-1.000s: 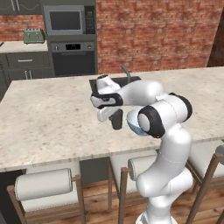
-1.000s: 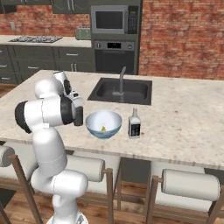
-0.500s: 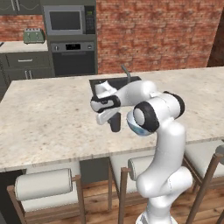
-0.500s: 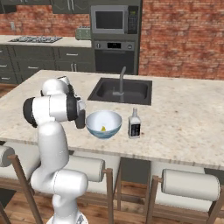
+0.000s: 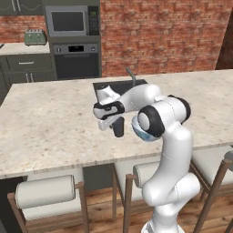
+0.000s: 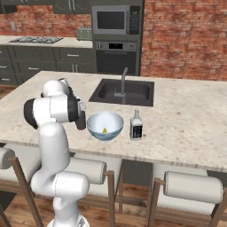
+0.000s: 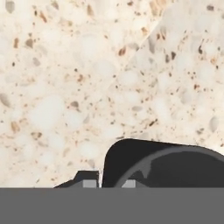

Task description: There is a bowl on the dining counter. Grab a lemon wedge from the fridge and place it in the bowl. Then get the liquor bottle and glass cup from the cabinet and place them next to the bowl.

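A dark glass cup (image 5: 118,128) stands upright on the dining counter (image 5: 50,118), just left of the white-and-blue bowl (image 6: 105,125). A yellow lemon wedge (image 6: 104,130) lies in the bowl. The liquor bottle (image 6: 136,126) stands upright on the bowl's right side. My gripper (image 5: 115,119) hangs over the cup's rim, its fingertips (image 7: 89,183) straddling the cup wall, shut on it. In the hand view the cup (image 7: 166,166) fills the lower right, with my gripper (image 7: 109,183) at its left rim. From the right base view the cup (image 6: 81,122) is half hidden behind my arm.
A dark sink (image 6: 122,91) with a faucet (image 6: 123,80) is sunk into the counter behind the bowl. Padded stools (image 5: 45,193) line the near counter edge. Bare counter stretches to the cup's left (image 5: 41,136).
The hand has sunk a little over the cup, which still stands on the counter beside the bowl. The elbow has swung slightly. Bowl and bottle have not moved.
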